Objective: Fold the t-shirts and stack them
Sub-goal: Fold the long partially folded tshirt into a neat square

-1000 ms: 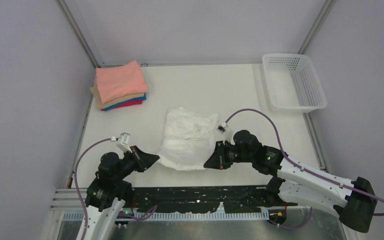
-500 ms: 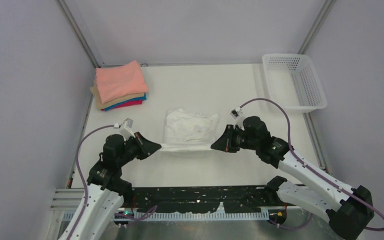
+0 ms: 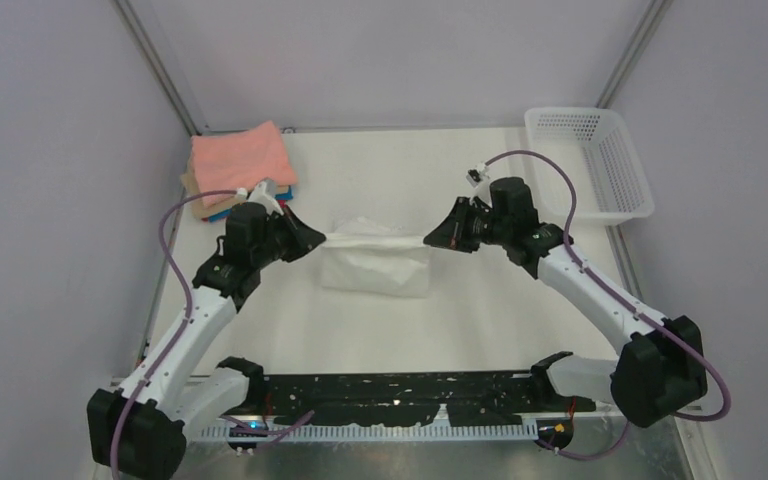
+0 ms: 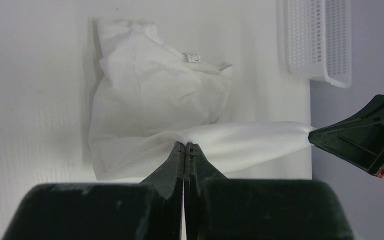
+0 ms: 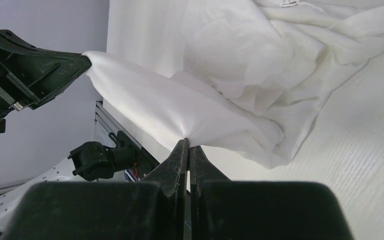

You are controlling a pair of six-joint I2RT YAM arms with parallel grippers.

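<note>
The white t-shirt (image 3: 378,262) lies partly folded at the table's middle, its print hidden. Its near edge is lifted and stretched taut between both grippers. My left gripper (image 3: 322,238) is shut on the shirt's left corner; the left wrist view shows the gripper (image 4: 185,145) pinching the cloth (image 4: 155,100). My right gripper (image 3: 428,240) is shut on the right corner; the right wrist view shows the gripper (image 5: 188,142) pinching the cloth (image 5: 240,60). A stack of folded t-shirts (image 3: 238,165), salmon-pink on top with tan, blue and magenta below, sits at the back left.
A white perforated plastic basket (image 3: 588,163) stands at the back right, also in the left wrist view (image 4: 314,40). Grey walls and metal posts enclose the table (image 3: 400,170). A black rail (image 3: 390,395) runs along the near edge.
Both grippers have carried the shirt's near edge up and away toward the back of the table, folding it over the rest of the shirt. The arms have stretched out farther.
</note>
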